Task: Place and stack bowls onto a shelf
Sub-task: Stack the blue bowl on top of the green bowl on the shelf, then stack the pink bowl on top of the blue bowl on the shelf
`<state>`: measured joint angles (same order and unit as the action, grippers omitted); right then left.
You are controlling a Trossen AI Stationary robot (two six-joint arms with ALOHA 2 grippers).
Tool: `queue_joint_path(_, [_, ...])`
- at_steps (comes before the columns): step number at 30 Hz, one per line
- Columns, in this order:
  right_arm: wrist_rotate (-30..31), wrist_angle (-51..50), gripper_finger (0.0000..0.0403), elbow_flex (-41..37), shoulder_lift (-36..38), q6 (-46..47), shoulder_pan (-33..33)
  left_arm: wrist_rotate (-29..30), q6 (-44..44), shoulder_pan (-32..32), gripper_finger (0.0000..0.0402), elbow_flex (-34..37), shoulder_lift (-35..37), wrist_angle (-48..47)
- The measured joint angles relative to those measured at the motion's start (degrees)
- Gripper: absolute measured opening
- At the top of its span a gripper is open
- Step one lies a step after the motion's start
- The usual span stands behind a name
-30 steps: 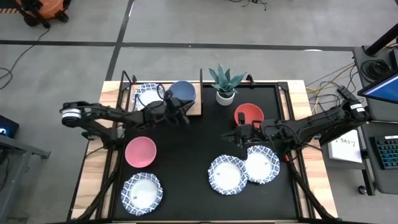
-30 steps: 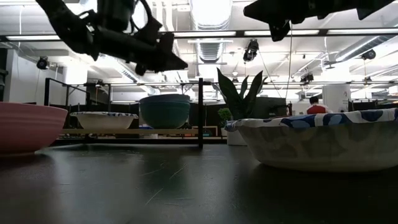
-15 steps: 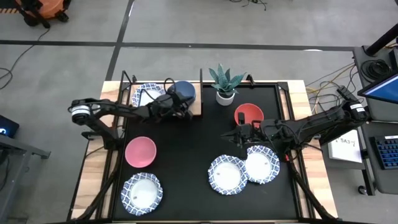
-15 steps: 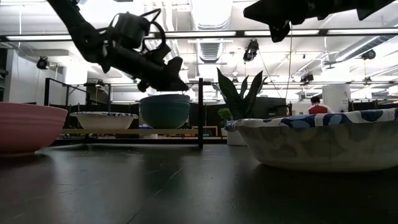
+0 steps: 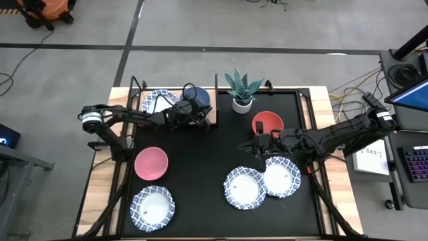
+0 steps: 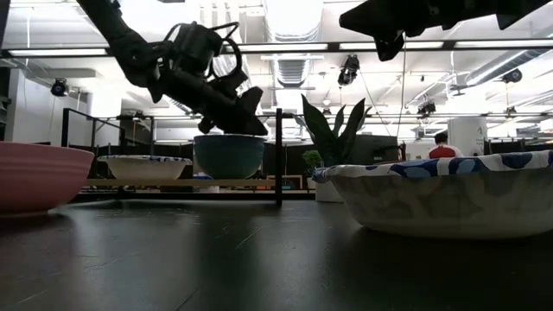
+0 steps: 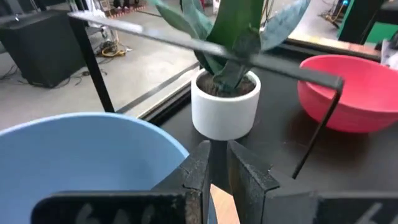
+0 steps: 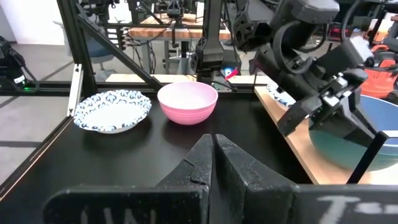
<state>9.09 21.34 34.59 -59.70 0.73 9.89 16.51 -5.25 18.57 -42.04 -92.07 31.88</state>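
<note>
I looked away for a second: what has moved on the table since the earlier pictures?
The left gripper has reached farther along the shelf and now sits low at the rim of the blue bowl, fingers nearly closed. The bowl itself has sunk lower into the green one. The right gripper and every other bowl stayed put.

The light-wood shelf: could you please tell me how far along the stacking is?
Done: the light-wood shelf holds one blue-patterned white bowl and a blue bowl apparently nested in a green one. In hand: the left gripper is at the blue bowl's rim; the right gripper hovers shut near the red bowl. Left: the pink bowl, red bowl and three patterned bowls on the table.
</note>
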Motion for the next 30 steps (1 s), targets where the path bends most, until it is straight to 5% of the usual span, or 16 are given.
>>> queue_joint_path(10, [0.0,-0.1,0.0009,-0.6,0.0,0.8,0.0,-0.4,0.2,-0.4,0.0035,-0.3,6.7,-2.9])
queue_joint_path(17, [-0.1,-0.1,0.0009,-1.9,0.0,2.4,0.0,-1.2,-3.1,-4.7,0.0035,-0.3,20.3,-20.4])
queue_joint_path(24, [-0.5,-1.4,0.0009,-2.5,0.0,2.4,0.4,-2.5,-18.0,-16.0,0.0035,-0.4,30.9,-37.9])
queue_joint_path(30, [-1.4,-2.3,0.0009,-2.5,0.0,2.3,0.4,-2.6,-40.0,-28.1,0.0035,-0.8,32.8,-51.1])
